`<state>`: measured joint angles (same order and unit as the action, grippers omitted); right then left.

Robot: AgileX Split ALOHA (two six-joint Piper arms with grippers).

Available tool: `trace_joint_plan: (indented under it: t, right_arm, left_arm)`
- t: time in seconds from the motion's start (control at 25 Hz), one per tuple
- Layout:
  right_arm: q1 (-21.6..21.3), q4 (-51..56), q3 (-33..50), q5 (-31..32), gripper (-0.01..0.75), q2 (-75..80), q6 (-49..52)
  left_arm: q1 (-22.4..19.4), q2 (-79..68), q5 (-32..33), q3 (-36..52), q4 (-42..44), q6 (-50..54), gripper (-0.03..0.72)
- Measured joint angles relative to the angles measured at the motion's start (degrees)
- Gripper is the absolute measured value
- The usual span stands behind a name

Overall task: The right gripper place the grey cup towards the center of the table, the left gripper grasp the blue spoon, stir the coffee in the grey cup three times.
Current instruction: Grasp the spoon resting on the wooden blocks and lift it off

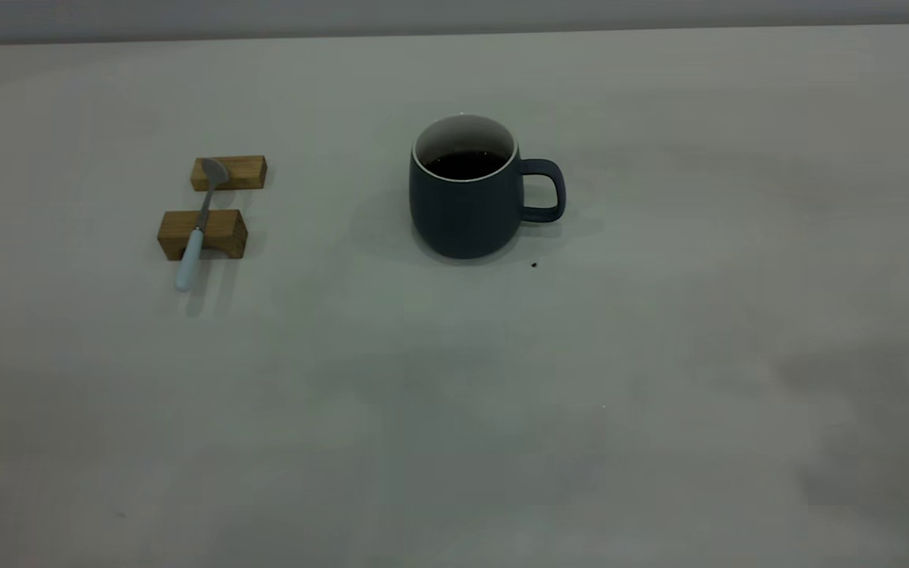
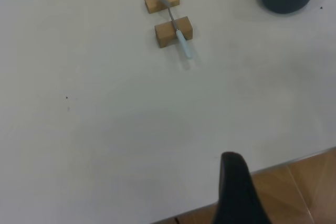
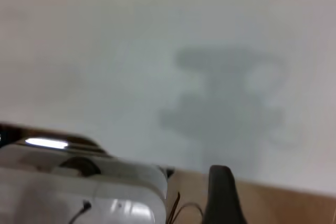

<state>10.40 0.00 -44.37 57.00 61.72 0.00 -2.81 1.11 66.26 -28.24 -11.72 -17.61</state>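
Table [image 1: 660, 394] — grey cup [image 1: 462, 217], unmarked.

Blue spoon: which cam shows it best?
Exterior view. The blue spoon lies whole and unobstructed across two wooden blocks, bowl on the far one, handle overhanging the near one. Left wrist view shows it complete but farther off. Right wrist view doesn't show it.

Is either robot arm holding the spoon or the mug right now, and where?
Nothing is held. The blue spoon lies across two wooden blocks, and the grey cup stands alone.
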Motion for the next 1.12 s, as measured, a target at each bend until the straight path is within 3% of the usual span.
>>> trace_joint_plan:
  t: [0.24, 0.4, 1.12]
  right_arm:
    - [-7.55, -0.80, 14.09, 2.37, 0.580, -22.45, 0.00]
    - [-11.42, -1.18, 16.07, 3.86, 0.580, -35.81, 0.00]
    - [-11.94, -3.02, 17.45, 7.34, 0.580, -59.76, 2.52]
  left_arm:
    - [0.00, 0.00, 0.00, 0.00, 0.00, 0.00, 0.533]
    - [0.00, 0.00, 0.00, 0.00, 0.00, 0.00, 0.533]
    - [0.00, 0.00, 0.00, 0.00, 0.00, 0.00, 0.533]
